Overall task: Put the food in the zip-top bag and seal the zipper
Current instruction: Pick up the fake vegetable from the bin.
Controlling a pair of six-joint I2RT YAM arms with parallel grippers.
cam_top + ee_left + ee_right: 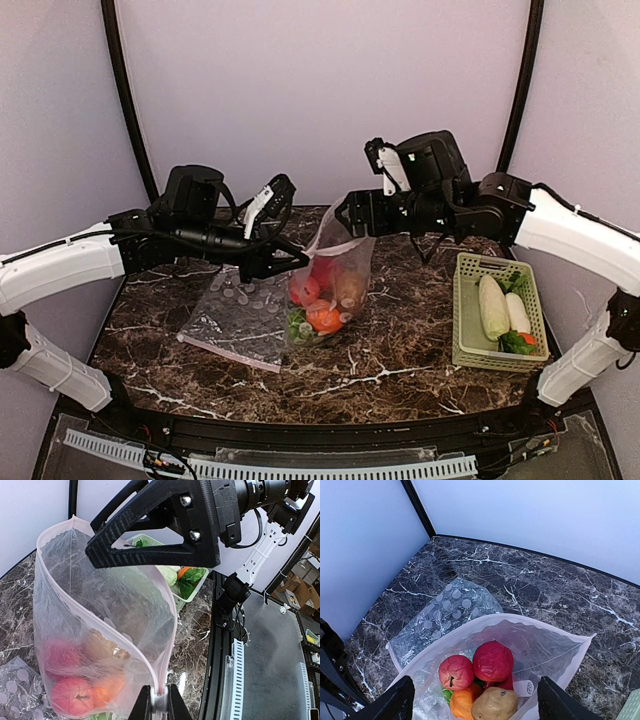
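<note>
Zip-top bag (100, 615) in left tool (159, 698)

Marble table (400, 350), both arms over it. The left gripper (297, 262) comes in from the left, pinched shut on the left rim of the bag (360, 250), which stands upright with its mouth gaping. The right gripper (345, 214) hangs close over the raised far edge of that mouth; contact cannot be judged from this angle. Below both grippers, inside the bag: red apples (305, 290), a potato (350, 288) on the right gripper's side, an orange (326, 318) lower down, greens (297, 322) at the bottom. Beneath the left gripper, a second bag (235, 312) lies flat, just beside the upright one. Well to the right of the right gripper, and lower, a green basket (462, 320) holds a radish (493, 306) and leaves (515, 343).
</note>
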